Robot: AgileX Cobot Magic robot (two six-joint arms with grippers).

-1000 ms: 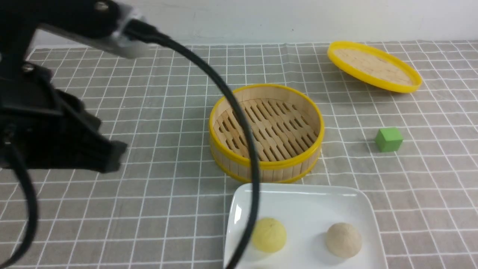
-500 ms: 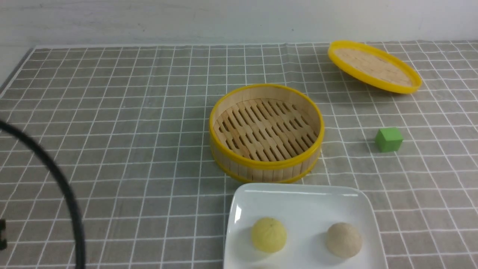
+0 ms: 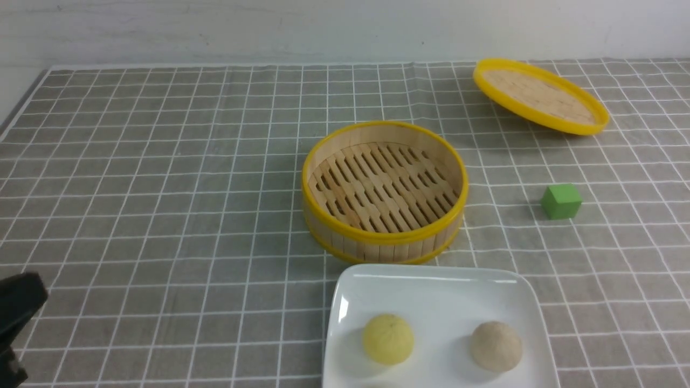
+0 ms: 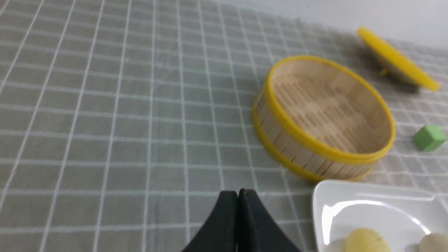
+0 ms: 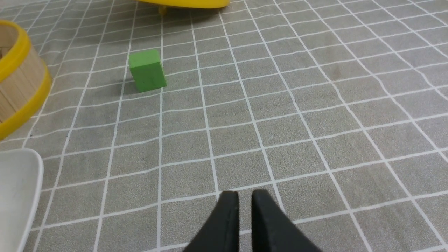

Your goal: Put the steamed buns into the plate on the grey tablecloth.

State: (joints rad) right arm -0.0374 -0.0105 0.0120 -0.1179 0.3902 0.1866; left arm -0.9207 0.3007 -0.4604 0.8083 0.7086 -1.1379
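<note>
The white square plate (image 3: 431, 285) lies on the grey tablecloth (image 3: 161, 188) at the near centre. A pale yellow bun (image 3: 388, 338) and a beige bun (image 3: 496, 346) sit in it, apart. The third bun is only a faint pale sliver at the frame's bottom edge. In the left wrist view the plate (image 4: 353, 206) holds the yellow bun (image 4: 365, 241) and the beige bun (image 4: 434, 243). My left gripper (image 4: 238, 193) is shut and empty, over cloth beside the plate. My right gripper (image 5: 245, 196) is shut but for a narrow slit, empty, over bare cloth.
The round yellow-rimmed bamboo steamer (image 3: 384, 188) stands empty behind the plate. Its lid (image 3: 540, 96) rests tilted at the far right. A green cube (image 3: 561, 201) sits right of the steamer, also in the right wrist view (image 5: 146, 70). A black part of the left arm (image 3: 19, 302) shows at the lower left.
The left arm and its cable have pulled back from the left middle of the view to the lower left corner. The buns, plate and steamer have not moved.
</note>
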